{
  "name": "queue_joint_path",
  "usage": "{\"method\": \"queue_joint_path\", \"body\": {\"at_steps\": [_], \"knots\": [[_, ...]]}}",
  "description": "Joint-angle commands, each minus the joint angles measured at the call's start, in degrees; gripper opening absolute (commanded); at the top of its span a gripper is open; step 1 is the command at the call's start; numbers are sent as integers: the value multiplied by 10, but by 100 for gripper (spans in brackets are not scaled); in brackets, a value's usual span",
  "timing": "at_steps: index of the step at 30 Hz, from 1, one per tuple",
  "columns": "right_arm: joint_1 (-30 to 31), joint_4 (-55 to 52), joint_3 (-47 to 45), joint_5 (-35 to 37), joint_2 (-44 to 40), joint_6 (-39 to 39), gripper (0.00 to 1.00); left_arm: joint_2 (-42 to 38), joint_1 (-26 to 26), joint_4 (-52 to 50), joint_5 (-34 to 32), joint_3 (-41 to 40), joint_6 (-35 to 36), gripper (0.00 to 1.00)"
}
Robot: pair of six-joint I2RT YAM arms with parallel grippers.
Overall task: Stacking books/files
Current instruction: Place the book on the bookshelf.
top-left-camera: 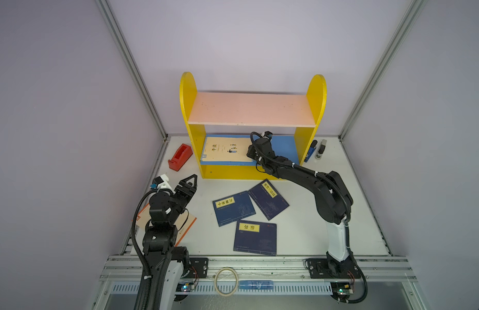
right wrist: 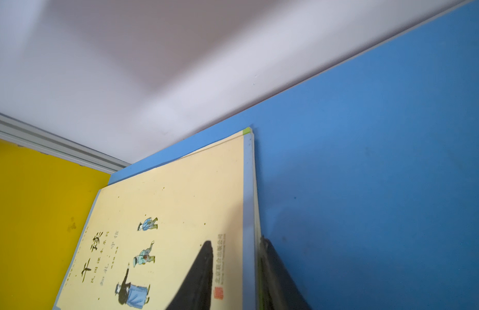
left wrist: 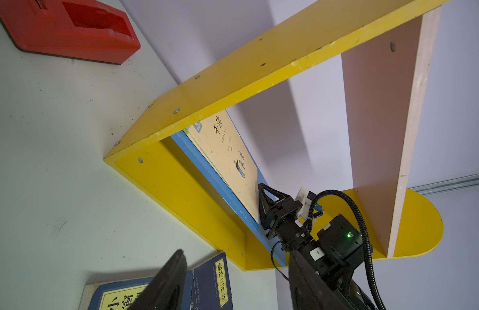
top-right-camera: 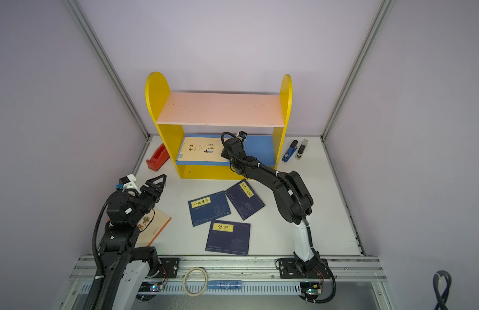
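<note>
Your right fingers (right wrist: 200, 271) are reaching into the yellow bookshelf (top-left-camera: 195, 139), low over its blue lower shelf (right wrist: 367, 161). The cream book (right wrist: 165, 214) lies flat there, pushed toward the shelf's left upright, cover up. One finger rests across the cover by the red publisher mark. The other runs along the book's outer edge, right where that edge meets the blue board. So the book's edge sits between the two fingers, which are only a little way apart. Whether they actually pinch it or merely bracket it, you cannot tell from these angles. A thin green corner shows under the cover's far corner, possibly another book beneath.

Your left fingers (top-left-camera: 190, 183) hang spread apart above the surface (top-left-camera: 313, 228), with nothing between them. They are near the shelf's front left corner and well apart from the cream book. A second cream book (top-right-camera: 157, 224) lies flat under the left arm (top-right-camera: 120, 214), partly hidden by it.

Three navy books (top-left-camera: 233, 208) lie face up on the surface in front of the shelf, close together, clear of both sets of fingers.
</note>
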Motion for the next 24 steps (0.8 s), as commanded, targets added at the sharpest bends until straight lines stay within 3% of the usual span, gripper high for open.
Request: {"method": "queue_joint_path", "body": {"at_steps": [1,9,16,24], "knots": [[2,-16,13,-44,12,-7,32,0,0,17,4,0,3,64],[2,-14,23,-84,24,8,33,2,0,18,4,0,2,64],[1,-62,9,-23,-2,11,39,4,0,19,5,0,2,64],[1,-25,-95,2,-78,36,43,5,0,19,5,0,2,64]]}}
